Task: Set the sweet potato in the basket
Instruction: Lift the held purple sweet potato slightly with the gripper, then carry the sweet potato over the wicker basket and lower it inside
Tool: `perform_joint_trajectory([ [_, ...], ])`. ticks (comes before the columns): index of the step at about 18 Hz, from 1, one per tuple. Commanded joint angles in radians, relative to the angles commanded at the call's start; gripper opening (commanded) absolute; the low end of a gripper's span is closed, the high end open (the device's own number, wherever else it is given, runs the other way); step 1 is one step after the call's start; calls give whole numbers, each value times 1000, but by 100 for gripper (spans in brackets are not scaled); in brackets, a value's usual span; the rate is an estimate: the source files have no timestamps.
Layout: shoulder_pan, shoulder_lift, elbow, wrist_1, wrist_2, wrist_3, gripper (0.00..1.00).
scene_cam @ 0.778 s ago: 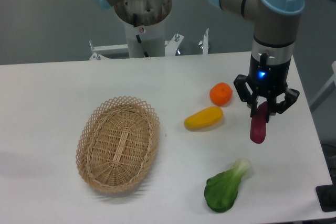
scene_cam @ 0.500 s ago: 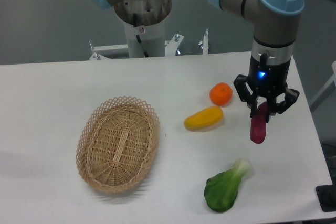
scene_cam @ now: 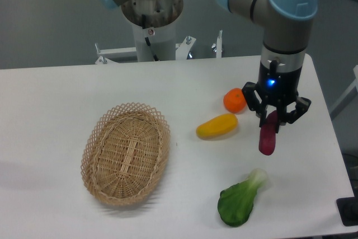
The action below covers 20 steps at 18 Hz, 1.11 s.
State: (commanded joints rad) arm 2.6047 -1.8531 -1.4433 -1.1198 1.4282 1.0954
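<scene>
Because the basket (scene_cam: 125,154) sat well apart to the left, the load had to hang clear of the table, higher than the yellow-orange fruit (scene_cam: 217,126) and orange (scene_cam: 235,100). The gripper (scene_cam: 272,122) was clamped on the sweet potato (scene_cam: 267,136), whose upper end sat between the jaws, the rest dangling below.

UR5e arm (scene_cam: 282,32): grey tubular links; light-blue plastic caps on the joints; silver cylindrical base column (scene_cam: 152,23) with small screws and a red mark. Wrist section black, with a glowing blue light (small, round). Gripper (scene_cam: 272,122): black, two-fingered.
</scene>
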Motion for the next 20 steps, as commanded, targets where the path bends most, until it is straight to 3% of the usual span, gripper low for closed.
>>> perform_joint_trajectory([
  [5, -104, 9, -51, 40, 2, -171, 14],
  [10, -262, -38, -95, 185, 119, -357, 14],
  [12, -314, -50, -106, 190, 176, -399, 15],
  [16, -399, -63, -172, 209, 184, -482, 15],
  [20, -454, -64, -242, 247, 209, -486, 15],
])
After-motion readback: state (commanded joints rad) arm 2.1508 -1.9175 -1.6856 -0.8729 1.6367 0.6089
